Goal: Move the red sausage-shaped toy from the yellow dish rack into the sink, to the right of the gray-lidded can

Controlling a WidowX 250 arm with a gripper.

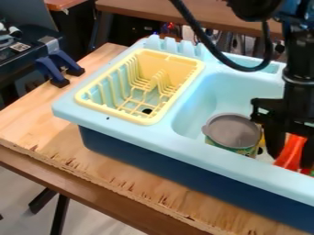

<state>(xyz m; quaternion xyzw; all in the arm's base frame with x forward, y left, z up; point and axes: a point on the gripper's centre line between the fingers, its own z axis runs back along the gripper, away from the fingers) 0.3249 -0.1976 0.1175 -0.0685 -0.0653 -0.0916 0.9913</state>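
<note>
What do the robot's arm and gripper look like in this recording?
The arm is black, with a thin pale ring around its lower part and a thick black cable looping beside it. The gripper is black too, with a wide crosspiece above two dark fingers.

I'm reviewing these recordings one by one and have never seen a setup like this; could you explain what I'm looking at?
There is one picture, from a fixed camera looking down at a slant. The machine is a black robot arm, at the right, with its gripper hanging down over the basin of a light-blue toy sink. The sink stands on a wooden board. A yellow dish rack sits at its left end; a can with a grey top is in the basin, left of the gripper. A red object shows right at the gripper, but I can't tell whether it is held.
</note>
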